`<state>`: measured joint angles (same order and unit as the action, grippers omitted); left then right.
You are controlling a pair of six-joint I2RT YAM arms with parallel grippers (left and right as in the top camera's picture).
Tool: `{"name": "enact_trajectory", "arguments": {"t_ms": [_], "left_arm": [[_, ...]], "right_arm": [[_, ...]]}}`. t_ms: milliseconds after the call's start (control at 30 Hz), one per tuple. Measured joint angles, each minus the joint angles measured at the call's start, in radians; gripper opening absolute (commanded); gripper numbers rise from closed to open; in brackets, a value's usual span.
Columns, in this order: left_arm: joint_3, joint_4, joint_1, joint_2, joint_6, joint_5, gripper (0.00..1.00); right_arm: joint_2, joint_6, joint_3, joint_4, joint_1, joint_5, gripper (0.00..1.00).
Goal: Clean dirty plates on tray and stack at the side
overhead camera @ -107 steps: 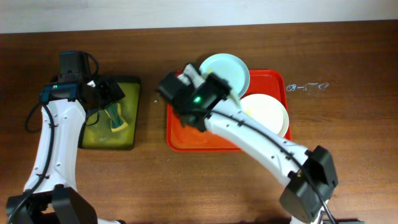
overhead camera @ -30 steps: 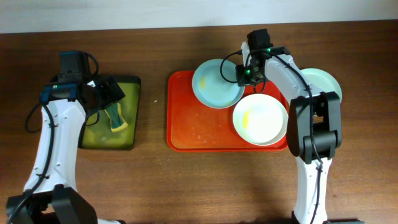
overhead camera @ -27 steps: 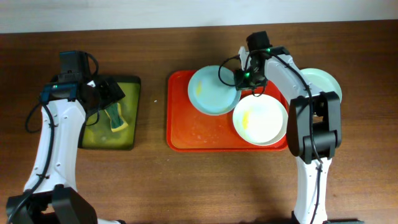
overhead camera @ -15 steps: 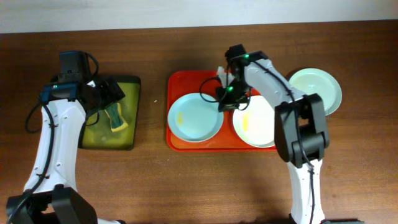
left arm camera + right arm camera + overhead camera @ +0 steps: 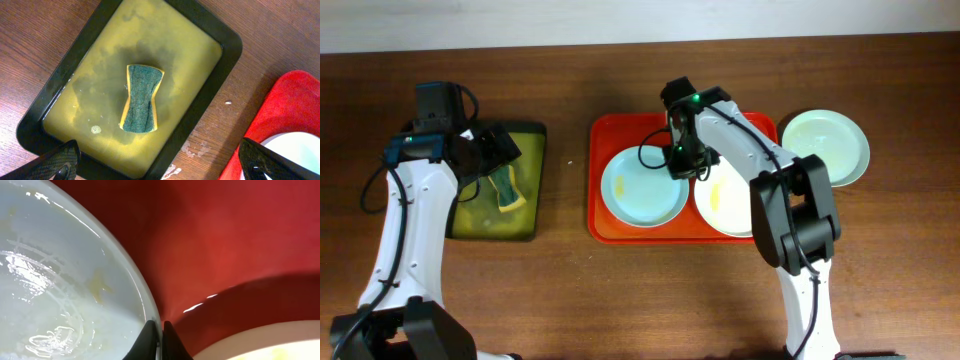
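The red tray [image 5: 620,135] holds a pale blue-green plate [image 5: 635,195] with a yellow smear at its front left and a white-cream plate [image 5: 732,200] with a yellow smear at its right. A second pale blue-green plate [image 5: 827,147] lies on the table right of the tray. My right gripper [image 5: 679,164] is shut on the right rim of the blue-green plate in the tray; the right wrist view shows the fingers [image 5: 150,339] pinching that rim [image 5: 142,297]. My left gripper [image 5: 488,150] hangs open and empty above the black tray [image 5: 227,55].
The black tray [image 5: 535,180] at the left holds yellow-green liquid and a green-and-yellow sponge [image 5: 141,98]. The red tray's left corner [image 5: 290,100] shows in the left wrist view. Bare wooden table [image 5: 650,290] lies in front of both trays.
My right gripper has dragged the smeared blue-green plate from the tray's back to its front left. The other blue-green plate came to lie on the table at the right. The left arm has not moved.
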<state>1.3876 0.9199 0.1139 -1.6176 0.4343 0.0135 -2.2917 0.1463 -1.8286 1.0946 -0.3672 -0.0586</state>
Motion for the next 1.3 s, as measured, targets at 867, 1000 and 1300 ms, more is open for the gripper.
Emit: {"name": "enact_trajectory", "arguments": {"t_ms": [867, 1000, 1300], "left_arm": [[0.0, -0.003, 0.0, 0.0, 0.0, 0.0, 1.0], [0.0, -0.047, 0.0, 0.0, 0.0, -0.004, 0.99], [-0.008, -0.048, 0.0, -0.037, 0.0, 0.002, 0.99]], "right_arm": [[0.018, 0.098, 0.053, -0.167, 0.02, -0.082, 0.04], [0.018, 0.093, 0.053, -0.169, 0.02, -0.094, 0.04], [0.018, 0.114, 0.063, -0.179, 0.022, -0.146, 0.04]]}}
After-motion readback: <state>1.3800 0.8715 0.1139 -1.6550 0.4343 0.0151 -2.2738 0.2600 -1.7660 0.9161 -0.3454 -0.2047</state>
